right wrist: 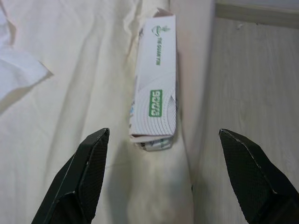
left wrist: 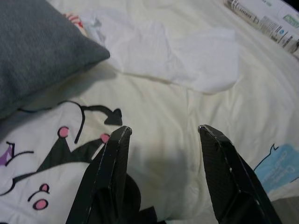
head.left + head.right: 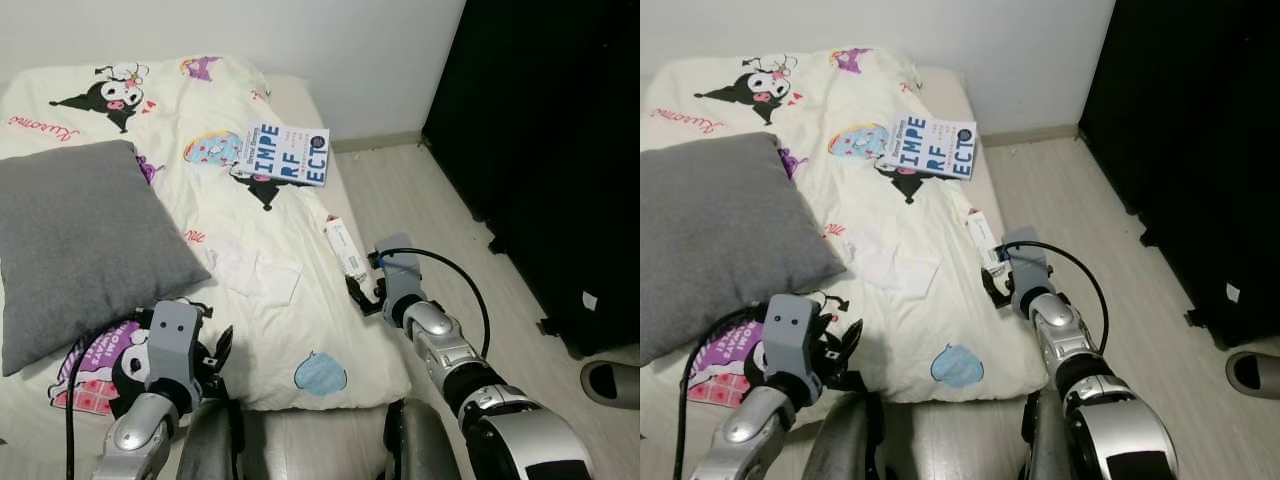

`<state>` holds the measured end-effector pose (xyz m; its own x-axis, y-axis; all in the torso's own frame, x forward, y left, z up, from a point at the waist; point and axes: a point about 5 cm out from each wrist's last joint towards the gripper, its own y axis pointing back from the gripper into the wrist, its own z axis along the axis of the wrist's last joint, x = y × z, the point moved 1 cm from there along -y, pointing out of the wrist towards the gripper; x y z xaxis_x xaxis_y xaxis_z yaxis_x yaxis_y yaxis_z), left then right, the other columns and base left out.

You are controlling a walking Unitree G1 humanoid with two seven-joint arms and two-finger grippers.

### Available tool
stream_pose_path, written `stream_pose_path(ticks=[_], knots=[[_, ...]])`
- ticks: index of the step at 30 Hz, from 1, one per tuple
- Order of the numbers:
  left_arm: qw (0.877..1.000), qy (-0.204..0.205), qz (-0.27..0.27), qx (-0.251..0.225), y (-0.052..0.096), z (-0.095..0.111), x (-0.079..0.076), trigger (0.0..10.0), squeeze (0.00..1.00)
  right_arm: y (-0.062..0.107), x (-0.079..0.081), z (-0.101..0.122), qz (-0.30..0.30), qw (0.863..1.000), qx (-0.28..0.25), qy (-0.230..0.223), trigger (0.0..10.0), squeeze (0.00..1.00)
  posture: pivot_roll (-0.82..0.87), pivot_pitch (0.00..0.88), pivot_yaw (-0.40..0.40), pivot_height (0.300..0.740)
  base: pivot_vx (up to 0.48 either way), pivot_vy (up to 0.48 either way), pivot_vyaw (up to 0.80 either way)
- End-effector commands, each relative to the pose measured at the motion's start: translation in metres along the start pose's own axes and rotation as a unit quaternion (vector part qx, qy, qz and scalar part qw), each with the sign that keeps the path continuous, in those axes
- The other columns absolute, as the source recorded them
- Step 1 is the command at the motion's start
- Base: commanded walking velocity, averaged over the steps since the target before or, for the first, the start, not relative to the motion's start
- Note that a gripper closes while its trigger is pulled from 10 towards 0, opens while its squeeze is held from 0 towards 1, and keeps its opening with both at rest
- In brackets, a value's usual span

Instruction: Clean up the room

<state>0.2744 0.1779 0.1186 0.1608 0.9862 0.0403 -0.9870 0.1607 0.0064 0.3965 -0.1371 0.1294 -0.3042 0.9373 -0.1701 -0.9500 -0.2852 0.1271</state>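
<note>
Cream bedding printed with cartoon figures covers the mattress [image 3: 290,330], and along its right edge lies a long white carton [image 1: 156,88] with green lettering. The right gripper [image 1: 163,179] sits just short of the carton's near end with its two black fingers [image 1: 86,175] spread wide — one over the quilt, the other out over the wooden floor [image 3: 430,200] — and nothing between them; they do not touch the carton. The left gripper [image 2: 163,179] hangs low over the quilt near the foot of the mattress, its jaws moderately apart and empty, pointing toward a crumpled white tissue [image 2: 187,56] that lies flat on the bedding, apart from the fingertips. A grey pillow [image 3: 80,240] rests to the left of the tissue, and a book [image 3: 285,153] lies farther up the bed — well apart from both grippers.
</note>
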Motion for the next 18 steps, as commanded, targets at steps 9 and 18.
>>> stream_pose_path(ticks=[9, 18], knots=[[0.999, 0.013, 0.016, 0.026, 0.007, -0.006, -0.002, 10.0, 0.00, -0.002, 0.010, -0.004, 0.006, 1.000, 0.010, 0.001, 10.0, 0.00, 0.20, 0.399, -0.019, 0.545, 0.000, 0.000, 0.00], [0.999, 0.009, 0.016, 0.033, 0.008, -0.005, -0.002, 10.0, 0.00, -0.003, 0.005, 0.004, 0.002, 1.000, -0.001, 0.000, 10.0, 0.00, 0.21, 0.401, -0.014, 0.530, 0.000, 0.000, 0.00]])
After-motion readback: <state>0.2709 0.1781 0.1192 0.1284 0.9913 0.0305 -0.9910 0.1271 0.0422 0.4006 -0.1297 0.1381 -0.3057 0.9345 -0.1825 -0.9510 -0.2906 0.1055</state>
